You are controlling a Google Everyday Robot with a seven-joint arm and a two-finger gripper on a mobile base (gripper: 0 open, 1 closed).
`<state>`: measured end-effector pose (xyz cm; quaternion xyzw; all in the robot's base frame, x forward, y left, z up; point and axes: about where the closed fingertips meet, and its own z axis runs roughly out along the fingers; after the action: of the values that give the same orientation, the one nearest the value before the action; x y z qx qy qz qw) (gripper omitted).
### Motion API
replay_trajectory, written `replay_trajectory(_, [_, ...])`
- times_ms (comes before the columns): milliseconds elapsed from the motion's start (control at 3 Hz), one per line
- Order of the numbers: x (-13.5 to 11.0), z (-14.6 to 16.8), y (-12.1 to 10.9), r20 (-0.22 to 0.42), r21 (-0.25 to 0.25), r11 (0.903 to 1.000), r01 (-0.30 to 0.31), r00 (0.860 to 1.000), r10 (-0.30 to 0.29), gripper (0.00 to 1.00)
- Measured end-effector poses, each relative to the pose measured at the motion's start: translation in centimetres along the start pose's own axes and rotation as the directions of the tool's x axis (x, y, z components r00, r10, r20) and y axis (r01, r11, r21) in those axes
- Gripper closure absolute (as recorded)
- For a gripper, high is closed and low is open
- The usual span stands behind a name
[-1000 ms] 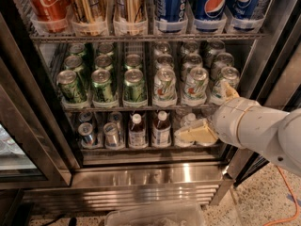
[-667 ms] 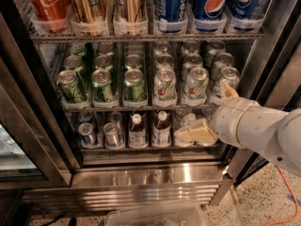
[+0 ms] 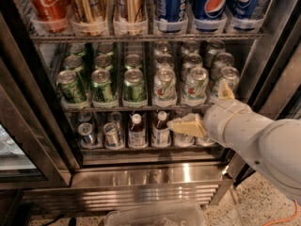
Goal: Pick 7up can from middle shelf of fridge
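The fridge (image 3: 141, 175) stands open in front of me. Its middle shelf (image 3: 117, 108) holds slim silver-white 7up cans in the three right lanes, with front cans in the third-from-right lane (image 3: 164, 84), the second-from-right lane (image 3: 195, 83) and the far right lane (image 3: 229, 77). My gripper (image 3: 206, 108) is open and empty. It sits at the shelf's front right, just below and in front of the far-right 7up can. One cream finger (image 3: 226, 91) points up beside that can; the other (image 3: 187, 125) points left below the shelf edge. My white arm hides part of the bottom shelf's right side.
Dark green cans (image 3: 102, 84) fill the middle shelf's left lanes. The top shelf holds a Coke can (image 3: 46, 4), gold cans (image 3: 87, 4) and blue Pepsi cans (image 3: 211, 4). Small bottles (image 3: 136, 131) and cans stand on the bottom shelf. A clear bin (image 3: 155, 214) sits on the floor in front.
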<state>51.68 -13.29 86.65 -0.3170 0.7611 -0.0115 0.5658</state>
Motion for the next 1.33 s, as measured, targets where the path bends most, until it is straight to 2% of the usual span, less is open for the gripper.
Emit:
replay_trajectory(333, [-0.2, 1.3, -0.6, 0.047, 0.096, 0.9939, -0.054, 0.998, 0.049, 0.0])
replay_trajectory(667, [0.4, 2.0, -0.9, 0.086, 0.156, 0.9836, -0.09, 0.993, 0.077, 0.0])
replay_trajectory(1000, [1.3, 2.7, -0.9, 0.113, 0.193, 0.9749, -0.112, 0.989, 0.091, 0.04])
replay_trajectory(1333, [2.4, 3.4, -1.2, 0.134, 0.213, 0.9692, -0.124, 0.986, 0.097, 0.03])
